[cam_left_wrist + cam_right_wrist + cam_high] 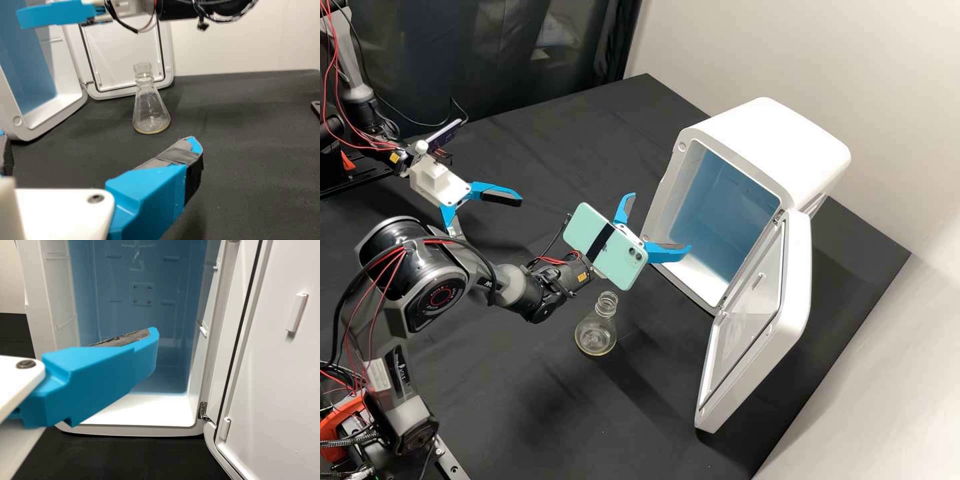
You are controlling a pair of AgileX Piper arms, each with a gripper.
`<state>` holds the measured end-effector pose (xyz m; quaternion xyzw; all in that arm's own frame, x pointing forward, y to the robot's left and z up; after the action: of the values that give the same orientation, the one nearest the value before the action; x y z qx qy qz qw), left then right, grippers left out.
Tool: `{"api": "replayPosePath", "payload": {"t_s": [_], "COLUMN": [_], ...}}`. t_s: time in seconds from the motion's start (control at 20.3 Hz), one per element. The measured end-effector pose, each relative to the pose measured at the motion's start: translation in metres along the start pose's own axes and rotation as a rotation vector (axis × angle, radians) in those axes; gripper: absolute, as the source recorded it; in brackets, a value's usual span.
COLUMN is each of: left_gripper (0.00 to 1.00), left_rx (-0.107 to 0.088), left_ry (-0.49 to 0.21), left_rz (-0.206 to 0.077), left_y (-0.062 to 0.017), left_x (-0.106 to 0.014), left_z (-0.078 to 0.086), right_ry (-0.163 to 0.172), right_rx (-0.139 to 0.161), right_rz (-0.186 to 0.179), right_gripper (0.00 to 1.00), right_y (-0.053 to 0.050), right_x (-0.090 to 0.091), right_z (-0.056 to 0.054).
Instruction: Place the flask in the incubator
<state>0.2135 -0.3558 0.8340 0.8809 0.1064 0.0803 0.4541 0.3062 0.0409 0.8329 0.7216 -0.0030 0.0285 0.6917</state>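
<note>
A clear, empty conical flask (595, 330) (150, 107) stands upright on the black bench, in front of the incubator's open mouth. The white incubator (780, 147) (50, 315) has a blue inside (150, 315), and its door (780, 280) (280, 365) is swung wide open. My right gripper (650, 230) hangs open just before the opening, above and beyond the flask, one blue finger (100, 370) showing, nothing held. My left gripper (483, 213) is open too and holds nothing. It hovers far to the flask's left with one finger (170, 170) pointing toward it.
A mint-green phone (605, 245) is strapped on the right arm's wrist. The arm's thick joint (413, 280) and red cables fill the near left. The bench edge (853, 320) runs close behind the open door, with a wall beyond.
</note>
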Motion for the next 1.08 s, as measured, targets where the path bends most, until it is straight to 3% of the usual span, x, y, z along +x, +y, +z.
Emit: {"api": "replayPosePath", "payload": {"t_s": [0.3, 0.44, 0.54, 0.64, 0.84, 1.08], "left_gripper": [1.0, 1.0, 1.0, 1.0, 1.0, 1.0], "left_rx": [-0.015, -0.013, -0.011, -0.011, -0.011, -0.011], "left_ry": [0.033, 0.028, 0.023, 0.023, 0.023, 0.021], "left_rz": [0.014, 0.013, 0.012, 0.012, 0.012, 0.012], "left_y": [0.0023, 0.0022, 0.0022, 0.0022, 0.0022, 0.0021], "left_x": [-0.004, -0.004, -0.004, -0.004, -0.004, -0.004], "left_z": [-0.008, -0.008, -0.007, -0.007, -0.007, -0.007], "right_ry": [0.002, 0.004, 0.022, 0.03, 0.015, -0.049], "right_rx": [0.002, 0.003, 0.0, 0.009, 0.017, 0.007], "right_rz": [0.002, 0.003, 0.008, 0.019, 0.028, -0.046], "right_gripper": [1.0, 1.0, 1.0, 1.0, 1.0, 1.0], "right_y": [0.0, 0.001, 0.003, 0.006, 0.008, -0.003], "right_x": [0.0, 0.0, -0.005, -0.012, -0.039, -0.065], "right_z": [0.0, 0.0, 0.005, 0.014, 0.037, 0.056]}}
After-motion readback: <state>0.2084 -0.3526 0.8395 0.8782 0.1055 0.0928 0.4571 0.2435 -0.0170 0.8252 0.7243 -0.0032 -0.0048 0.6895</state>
